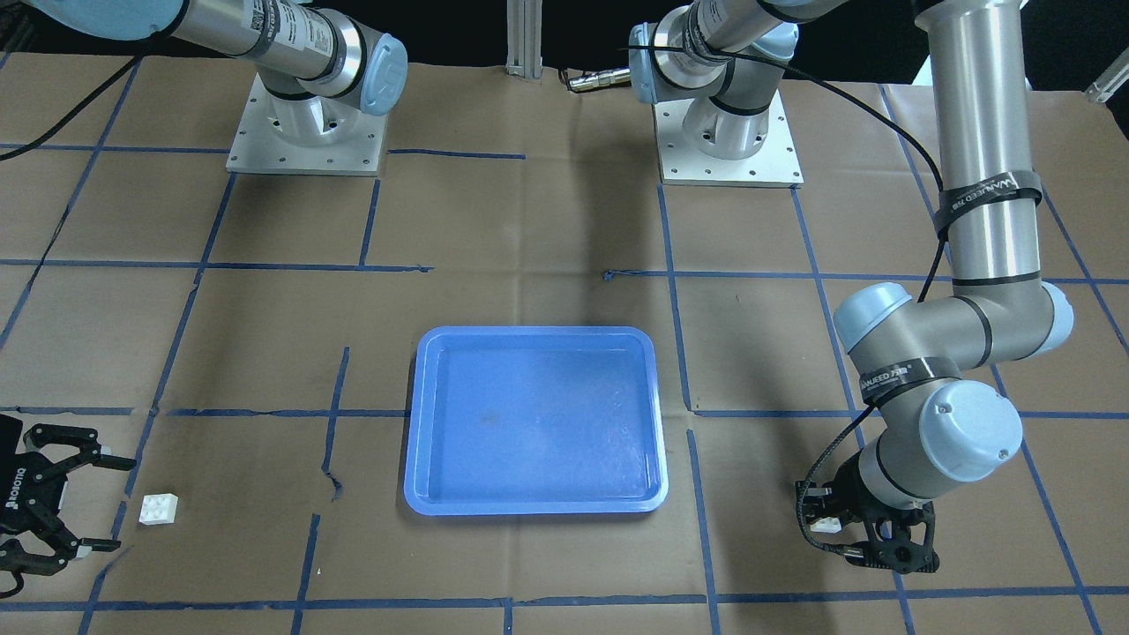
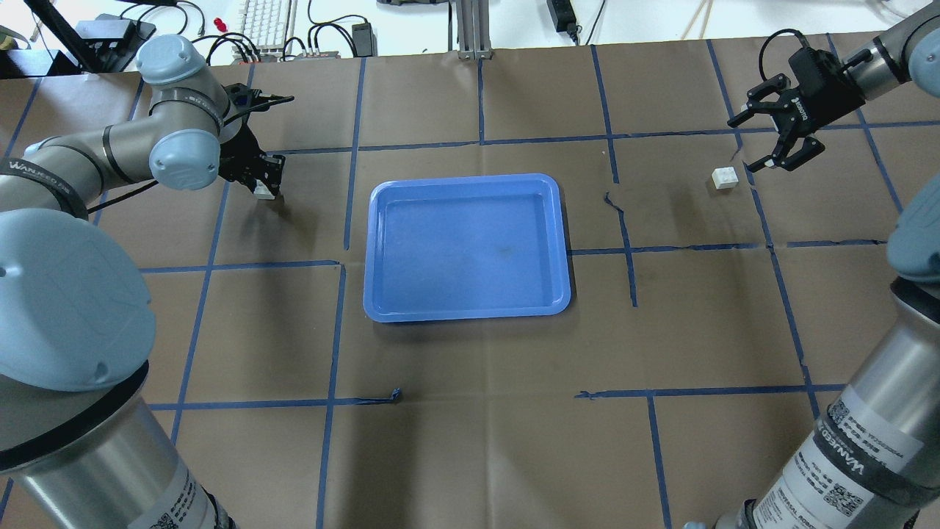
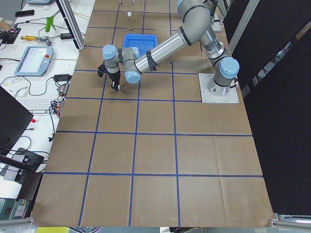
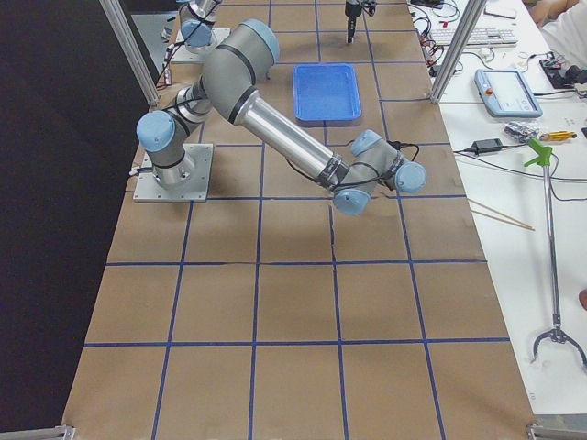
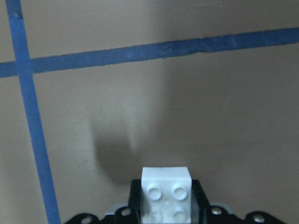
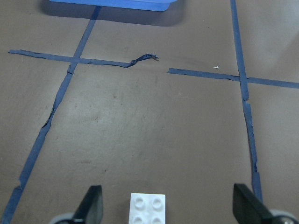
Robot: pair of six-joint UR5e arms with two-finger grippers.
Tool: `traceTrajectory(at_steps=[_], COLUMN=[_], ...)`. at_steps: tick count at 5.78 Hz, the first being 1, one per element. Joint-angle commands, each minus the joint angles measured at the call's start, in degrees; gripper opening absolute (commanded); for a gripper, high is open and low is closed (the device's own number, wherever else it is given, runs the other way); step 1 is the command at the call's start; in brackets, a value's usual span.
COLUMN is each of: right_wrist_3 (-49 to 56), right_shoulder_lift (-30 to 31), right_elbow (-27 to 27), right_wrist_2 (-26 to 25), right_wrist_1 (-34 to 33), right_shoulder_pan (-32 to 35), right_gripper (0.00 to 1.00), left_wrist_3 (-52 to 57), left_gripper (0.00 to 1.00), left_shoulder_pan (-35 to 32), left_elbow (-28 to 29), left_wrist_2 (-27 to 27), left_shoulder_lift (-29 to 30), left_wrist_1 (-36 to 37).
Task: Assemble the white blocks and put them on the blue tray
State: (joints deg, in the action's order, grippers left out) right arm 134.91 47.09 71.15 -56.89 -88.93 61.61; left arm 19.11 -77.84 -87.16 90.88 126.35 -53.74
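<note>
The blue tray (image 2: pixel 466 178) lies empty at the table's middle; it also shows in the front view (image 1: pixel 534 332). My left gripper (image 2: pixel 262 185) is shut on one white block (image 2: pixel 264 193), low over the paper to the tray's left. The left wrist view shows this block (image 5: pixel 167 193) studs up between the fingers. In the front view this gripper (image 1: pixel 838 532) and block (image 1: pixel 827 524) are at the right. My right gripper (image 2: pixel 750 143) is open, just beyond the other white block (image 2: pixel 724 178), which lies on the paper. The right wrist view shows this block (image 6: pixel 147 208) between the spread fingers (image 6: pixel 92 206).
Brown paper with a grid of blue tape lines (image 2: pixel 625 220) covers the table. The two arm bases (image 1: pixel 307 132) stand at the robot's side. A keyboard and cables (image 2: pixel 264 22) lie beyond the far edge. The tray's edge (image 6: pixel 112 3) shows at the top of the right wrist view.
</note>
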Motion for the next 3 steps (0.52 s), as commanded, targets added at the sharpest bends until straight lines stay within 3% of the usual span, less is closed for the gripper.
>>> traceTrajectory(at_steps=[1,3], right_wrist_3=[0.9,1.2], right_shoulder_lift=[-2.6,-4.2], right_elbow=[0.7,0.7], right_wrist_2=[0.0,-0.7], right_wrist_1=[-1.2,-1.3], right_shoulder_pan=[-0.1,-1.0], right_gripper=[0.99,0.99], left_wrist_3=[8.1,15.3], left_gripper=[0.02,0.04], left_shoulder_pan=[-2.1,-14.0], left_elbow=[-1.1,-1.7], left_wrist_2=[-0.2,-1.0], left_shoulder_lift=[-2.6,-4.5], left_wrist_1=[-0.1,-1.0])
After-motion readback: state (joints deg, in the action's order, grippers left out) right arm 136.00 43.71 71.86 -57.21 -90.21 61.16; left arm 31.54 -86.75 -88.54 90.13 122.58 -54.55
